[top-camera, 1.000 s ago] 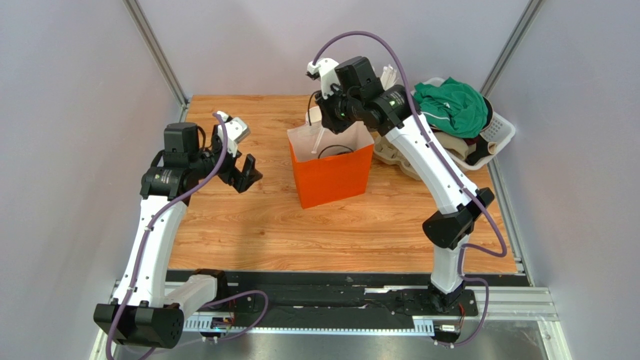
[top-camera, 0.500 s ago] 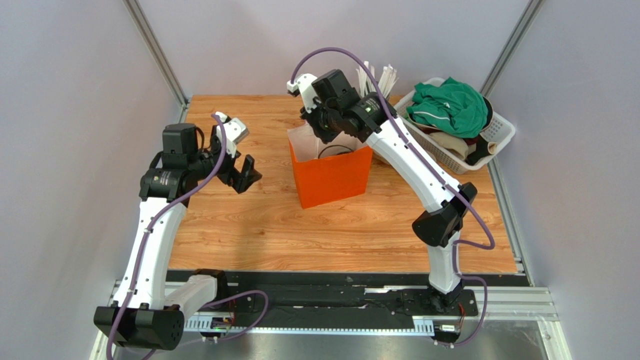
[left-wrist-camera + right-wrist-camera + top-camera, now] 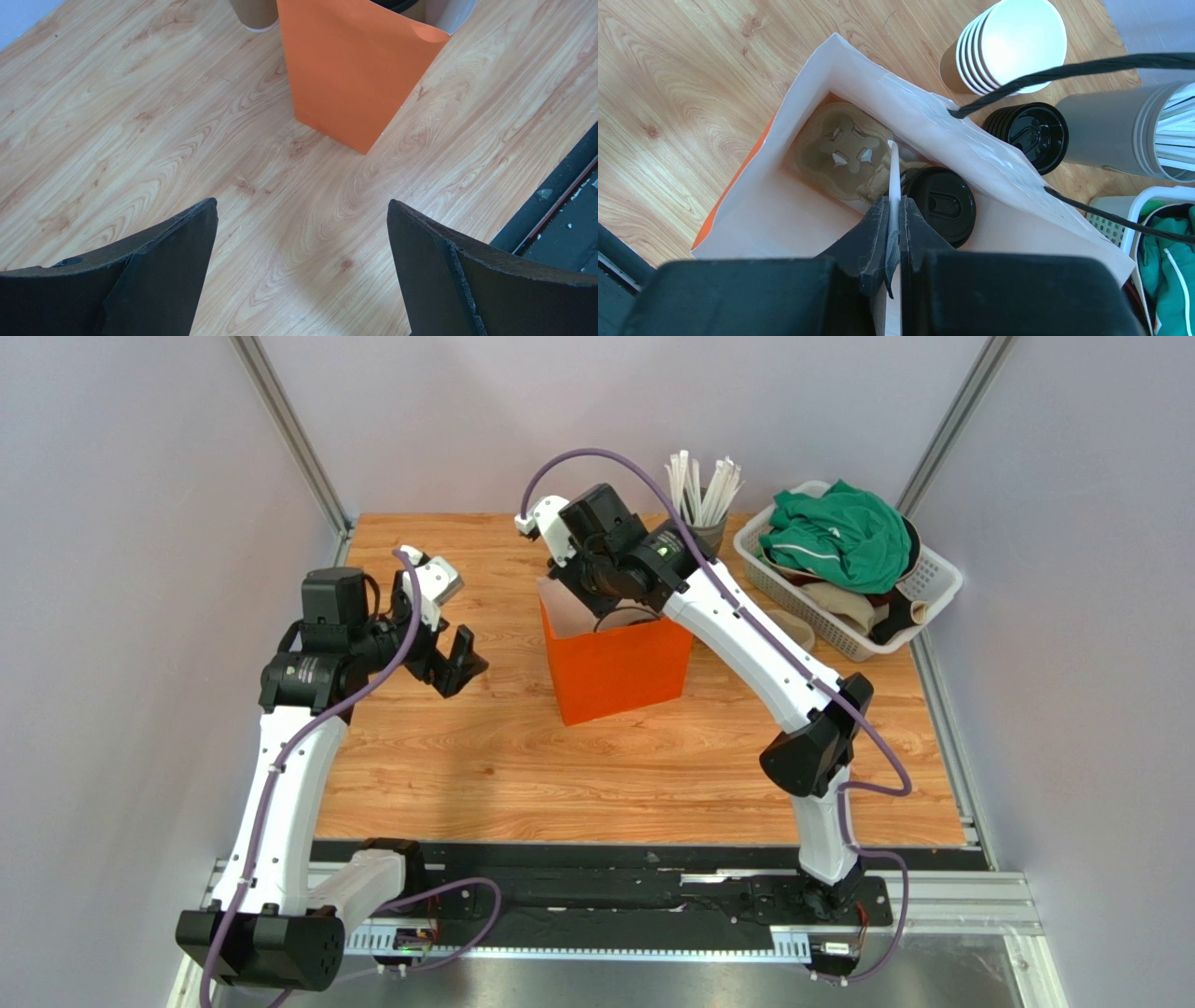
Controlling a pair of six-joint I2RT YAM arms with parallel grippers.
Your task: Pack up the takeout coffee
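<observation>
The takeout coffee (image 3: 941, 205), seen by its round black lid, stands inside the open orange bag (image 3: 617, 658) next to a pulp cup carrier (image 3: 843, 157). My right gripper (image 3: 894, 210) hovers over the bag's mouth, shut on a thin white straw (image 3: 894, 175) whose tip points down between the carrier and the lid. In the top view the right gripper (image 3: 601, 591) is at the bag's far rim. My left gripper (image 3: 302, 204) is open and empty, above bare wood left of the bag (image 3: 351, 77); in the top view it (image 3: 456, 655) is well apart from the bag.
Behind the bag stand a stack of lidless paper cups (image 3: 1011, 42), a stack of black lids (image 3: 1029, 133) and a grey holder of straws (image 3: 701, 511). A white basket (image 3: 933, 588) with green cloth (image 3: 842, 532) sits at the back right.
My right arm has moved lower over the bag's mouth, carrying the straw. The left arm has not moved.
</observation>
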